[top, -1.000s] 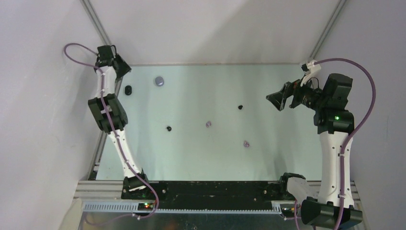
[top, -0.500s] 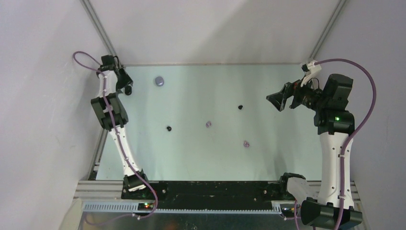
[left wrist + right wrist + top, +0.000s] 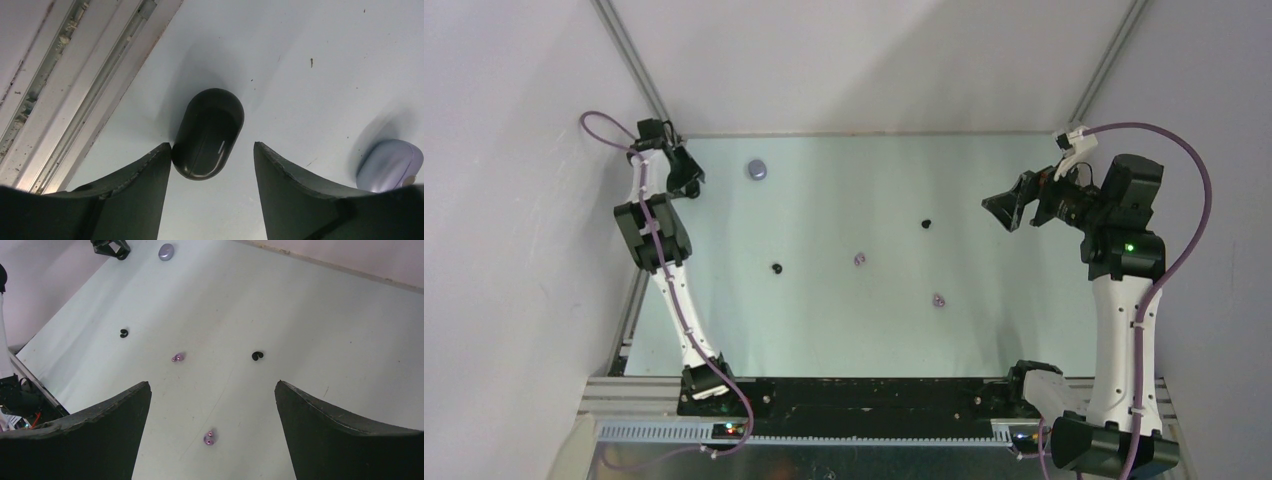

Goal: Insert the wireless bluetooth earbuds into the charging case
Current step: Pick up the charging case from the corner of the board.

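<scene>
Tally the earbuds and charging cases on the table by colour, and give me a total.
Black earbuds: 2
Lilac earbuds: 2
Black charging case: 1
Lilac charging case: 1
Total: 6

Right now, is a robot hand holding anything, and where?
Nothing is held. The left gripper stands open around the end of the black charging case, one finger clear of it; the right gripper hangs open, empty.

The left arm (image 3: 652, 232) reaches the table's (image 3: 1024, 340) far left corner, left gripper (image 3: 688, 180) low, fingers apart. The right gripper (image 3: 1001, 212) hangs high over the table's right side, fingers spread wide.
</scene>
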Tool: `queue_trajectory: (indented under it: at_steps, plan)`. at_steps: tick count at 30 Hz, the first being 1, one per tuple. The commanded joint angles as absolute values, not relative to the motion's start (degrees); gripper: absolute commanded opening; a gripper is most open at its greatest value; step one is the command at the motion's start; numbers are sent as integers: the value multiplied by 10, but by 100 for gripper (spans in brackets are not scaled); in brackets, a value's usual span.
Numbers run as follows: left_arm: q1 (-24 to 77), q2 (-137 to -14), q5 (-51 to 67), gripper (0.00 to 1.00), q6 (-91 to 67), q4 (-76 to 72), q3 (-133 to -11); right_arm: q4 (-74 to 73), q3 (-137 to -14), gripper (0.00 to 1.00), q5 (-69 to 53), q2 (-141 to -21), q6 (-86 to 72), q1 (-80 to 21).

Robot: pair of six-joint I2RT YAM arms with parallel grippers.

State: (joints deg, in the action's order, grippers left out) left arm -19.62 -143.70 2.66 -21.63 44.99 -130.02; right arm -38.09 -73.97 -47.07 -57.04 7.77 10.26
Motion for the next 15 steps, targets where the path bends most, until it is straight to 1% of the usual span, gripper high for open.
queue_trajectory:
  at_steps: [1, 6, 12, 15]
  plan:
    - [-196, -1425, 16, 66, -226, 446, -1291, -373, -760, 100, -483, -571, 77, 107]
    - [-196, -1421, 7, 59, -229, 440, -1285, -376, -761, 100, -485, -570, 77, 108]
    - [-196, -1419, 3, 57, -230, 439, -1281, -380, -764, 100, -491, -569, 79, 107]
    - [-196, -1418, 2, 54, -231, 439, -1279, -381, -766, 100, -493, -568, 79, 106]
